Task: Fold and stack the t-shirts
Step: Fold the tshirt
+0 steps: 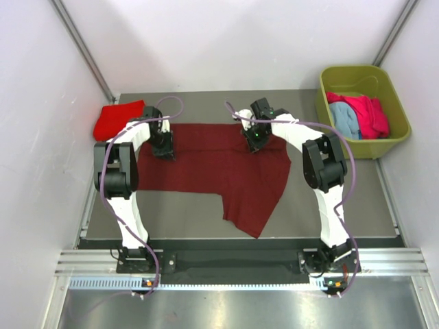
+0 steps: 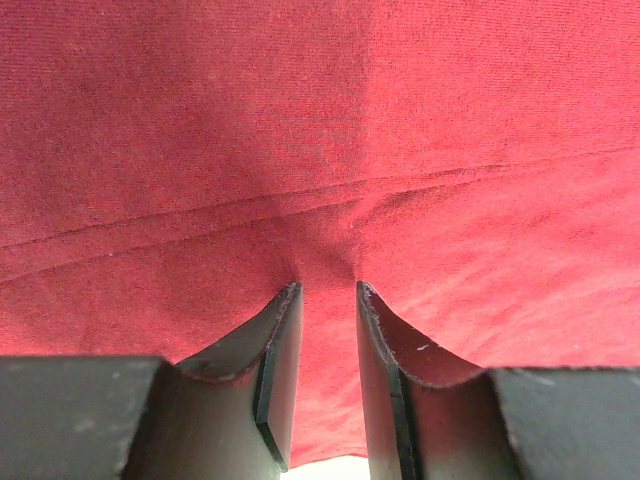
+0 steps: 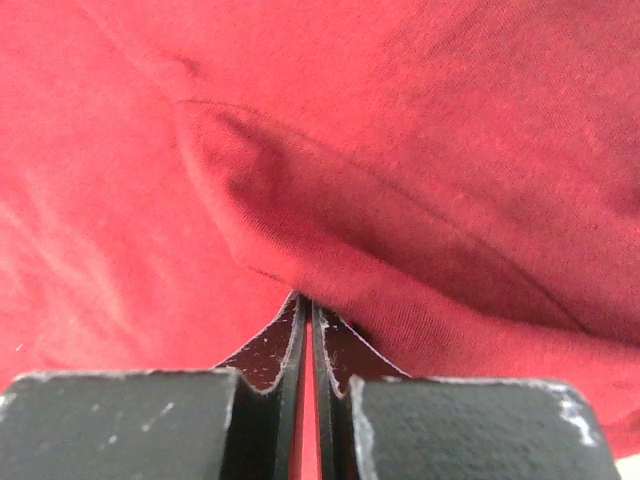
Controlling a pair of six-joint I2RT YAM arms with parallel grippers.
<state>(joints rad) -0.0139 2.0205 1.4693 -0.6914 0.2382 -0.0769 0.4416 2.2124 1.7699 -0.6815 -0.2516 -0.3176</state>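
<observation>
Maroon t-shirt [image 1: 219,168] pinched by right tool [image 3: 308,310], visible only up close

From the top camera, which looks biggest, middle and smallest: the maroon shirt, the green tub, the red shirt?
1. Maroon shirt
2. Green tub
3. Red shirt, folded up

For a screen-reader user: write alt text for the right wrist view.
The right gripper is shut, its two dark fingers pinching a raised fold of the dark maroon t-shirt. The shirt's cloth fills the whole view, with a curved seam line running along the fold.
</observation>
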